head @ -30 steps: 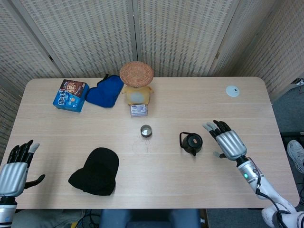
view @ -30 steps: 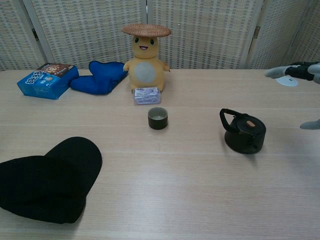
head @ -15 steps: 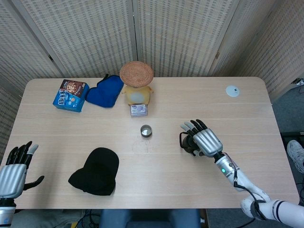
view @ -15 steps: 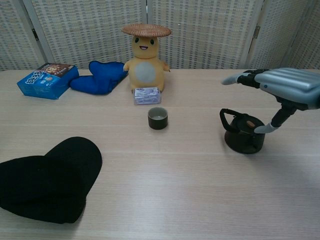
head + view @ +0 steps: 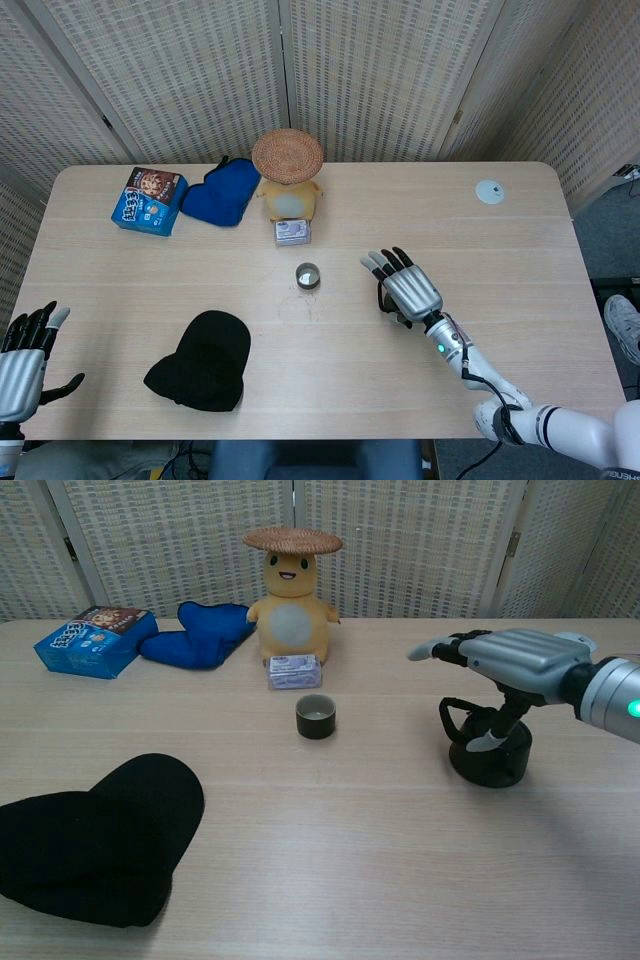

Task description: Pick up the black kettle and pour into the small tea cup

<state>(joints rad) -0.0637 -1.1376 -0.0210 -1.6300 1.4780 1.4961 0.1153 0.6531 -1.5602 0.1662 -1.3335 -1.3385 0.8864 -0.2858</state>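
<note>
My right hand (image 5: pixel 520 665) hovers over the black kettle (image 5: pixel 488 748), palm down, fingers (image 5: pixel 432 650) spread and stretched out past the kettle's handle toward the small tea cup (image 5: pixel 315 716). My thumb (image 5: pixel 487 741) hangs down in front of the kettle's lid; I cannot tell if it touches. Nothing is gripped. In the head view the hand (image 5: pixel 405 290) covers most of the kettle (image 5: pixel 384 296); only its handle edge shows beside my fingers.

The kettle stands upright on the table (image 5: pixel 520 260), to the right of the tea cup (image 5: pixel 308 275) and well apart from it. The cup stands upright, just in front of the small purple box (image 5: pixel 294 670), which lies at the foot of the yellow plush toy (image 5: pixel 292 610) with a woven straw hat (image 5: pixel 292 539).

My left hand (image 5: pixel 22 358) is at the near left table edge, far left of the cup, fingers apart, holding nothing. A black beanie (image 5: pixel 203 360) lies near-left of the cup. A blue cloth (image 5: pixel 222 191) and a blue snack box (image 5: pixel 148 200) lie left of the plush.
</note>
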